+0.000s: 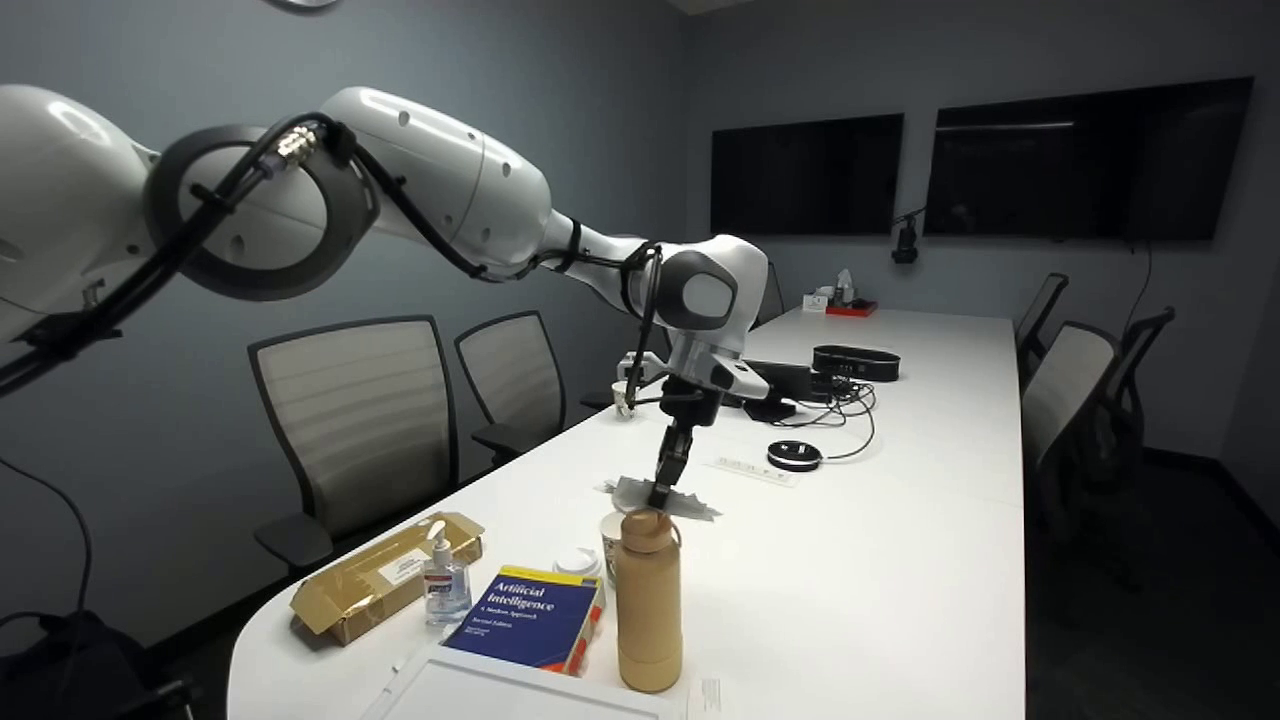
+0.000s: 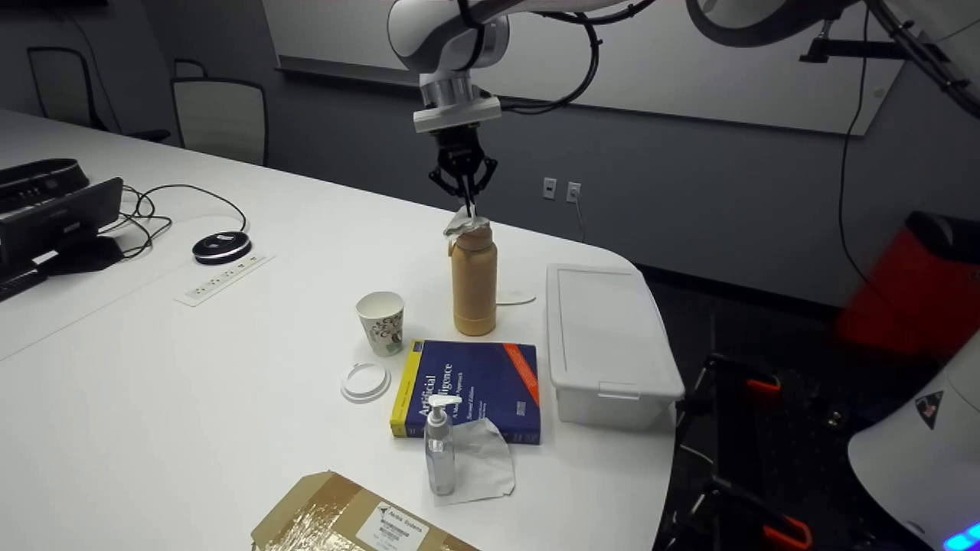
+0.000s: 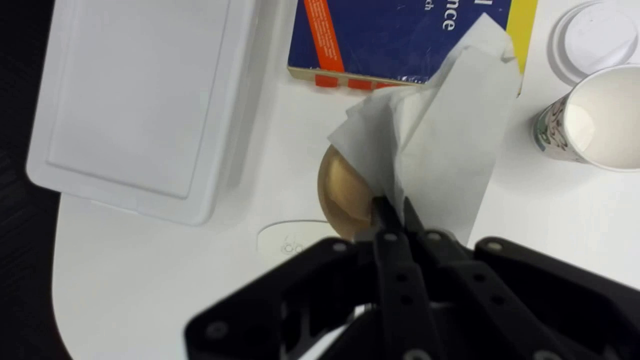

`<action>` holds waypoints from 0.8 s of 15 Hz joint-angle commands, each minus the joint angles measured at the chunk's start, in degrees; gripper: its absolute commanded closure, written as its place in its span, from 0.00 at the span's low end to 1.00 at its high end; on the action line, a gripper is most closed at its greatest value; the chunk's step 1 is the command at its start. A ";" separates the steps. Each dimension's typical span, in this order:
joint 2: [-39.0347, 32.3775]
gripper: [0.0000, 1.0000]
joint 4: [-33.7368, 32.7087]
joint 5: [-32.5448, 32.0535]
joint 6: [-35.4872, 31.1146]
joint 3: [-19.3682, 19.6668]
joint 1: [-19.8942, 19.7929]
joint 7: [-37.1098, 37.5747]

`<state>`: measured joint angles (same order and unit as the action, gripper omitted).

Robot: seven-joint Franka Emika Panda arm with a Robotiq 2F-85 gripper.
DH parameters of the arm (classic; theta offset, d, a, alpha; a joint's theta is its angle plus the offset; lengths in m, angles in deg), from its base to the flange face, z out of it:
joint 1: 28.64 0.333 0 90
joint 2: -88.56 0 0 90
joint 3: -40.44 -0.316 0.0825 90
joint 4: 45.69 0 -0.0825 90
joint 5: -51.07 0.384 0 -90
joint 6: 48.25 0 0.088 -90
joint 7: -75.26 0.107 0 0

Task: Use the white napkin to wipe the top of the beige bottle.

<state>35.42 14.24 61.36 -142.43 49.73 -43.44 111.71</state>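
Fingers [image 3: 397,260] pinched on the white napkin [image 3: 452,120]; probably light, floppy, tears easy; I'd grip the bunched folds; beige bottle [image 2: 475,291] sits just below the fingers.

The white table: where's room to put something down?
There's room between the outlet strip and the cup by the book, and, in an exterior view, right of the beige bottle, toward the table edge. It's crowded around the book, bin and sanitizer; the gripper holds the white napkin over the bottle.
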 commanded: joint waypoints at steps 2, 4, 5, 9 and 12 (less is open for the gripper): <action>-0.14 0.99 0.77 4.29 -0.57 -2.02 -2.28 -1.48; 0.15 0.99 1.34 5.96 -0.70 -2.59 -3.33 -1.42; 0.31 0.99 1.76 6.70 -1.02 -2.65 -3.69 -1.30; 1.46 0.99 3.39 8.75 -3.03 -2.70 -4.73 -1.18; 2.35 0.99 4.73 7.52 -6.54 -1.55 -4.08 -0.24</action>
<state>35.19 15.22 68.93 -145.43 47.58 -48.00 111.25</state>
